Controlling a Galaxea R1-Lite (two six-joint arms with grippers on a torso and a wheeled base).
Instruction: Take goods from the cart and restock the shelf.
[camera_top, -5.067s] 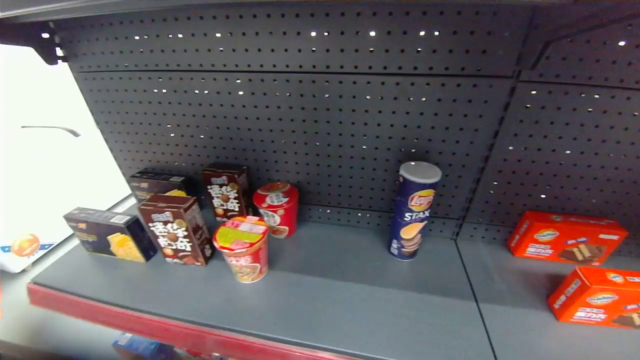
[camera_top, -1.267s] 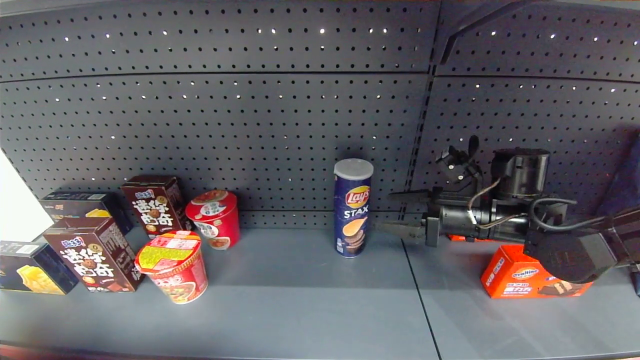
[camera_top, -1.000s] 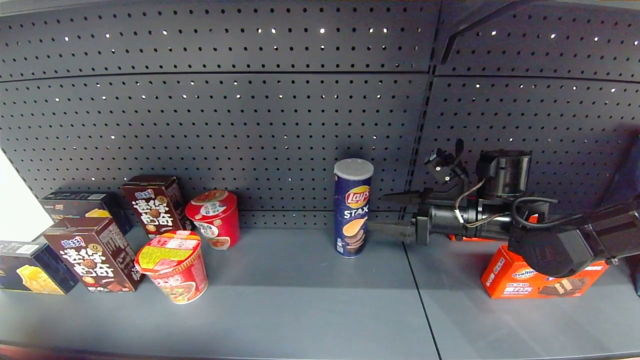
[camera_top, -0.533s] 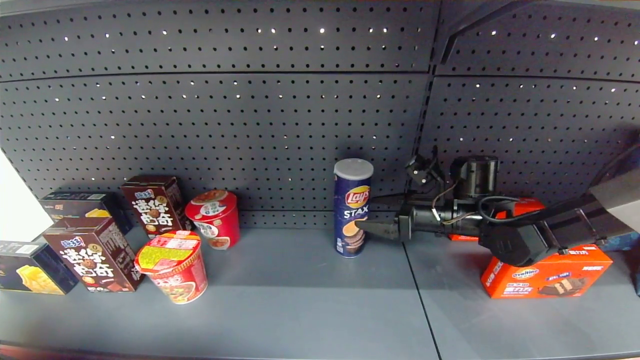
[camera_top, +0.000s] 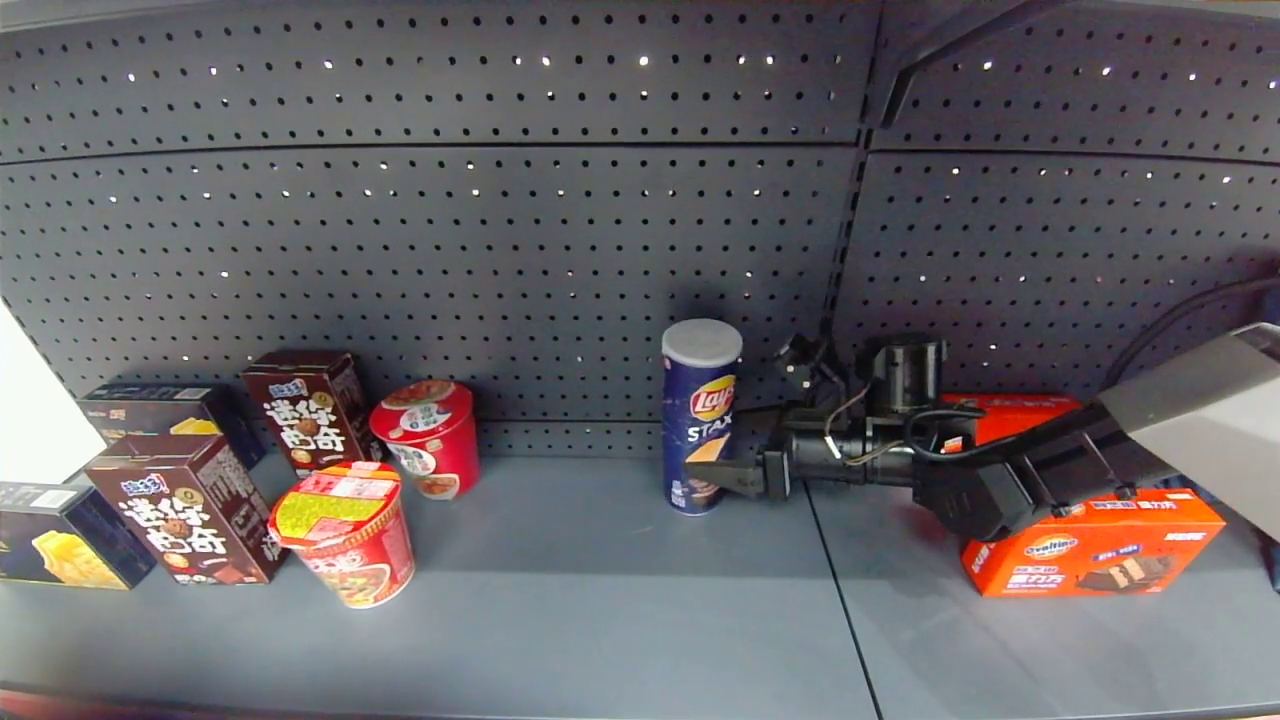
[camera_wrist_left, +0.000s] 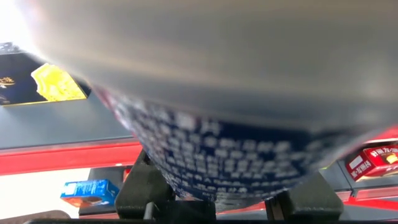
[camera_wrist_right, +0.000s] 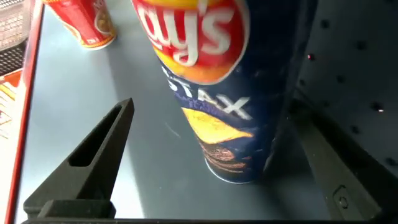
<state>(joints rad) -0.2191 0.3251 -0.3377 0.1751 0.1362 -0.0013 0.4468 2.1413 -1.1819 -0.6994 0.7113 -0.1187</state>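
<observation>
The can (camera_top: 701, 415) is seen standing on the shelf (camera_top: 600, 600), near the back panel (camera_top: 500, 250), approx. midway btw. the cups (camera_top: 345, 530) on the left and the orange boxes (camera_top: 1090, 545) on the right. Its long axis is vert.; if there is a small lean, it cannot be decided.

The right tool (camera_top: 718, 448) is held horizontal, w/ its arm on the right side. So the can lies to the left of the wrist, directly in the line of the tool. The tool is open. In the right wrist view one jaw is seen on each side of the can, w/ a clear gap at the front jaw; at the rear jaw contact cannot be excluded. Nothing is gripped yet. In the head view the front jaw is at the lower half of the can, and the other jaw is hidden behind it. The can's axis is thus crossed at a right angle by the jaws, the relation needed for closing.

The left tool (camera_wrist_left: 230, 199) is seen w/ a blue pack (camera_wrist_left: 217, 155) btw. its fingers, and it is judged to be closed on this pack. The right arm is clearly the nearer one to the can.

As judged, a little more reach is needed before closing. Since the grip is low on a tall can, tipping could be caused if one jaw touches first.
</observation>
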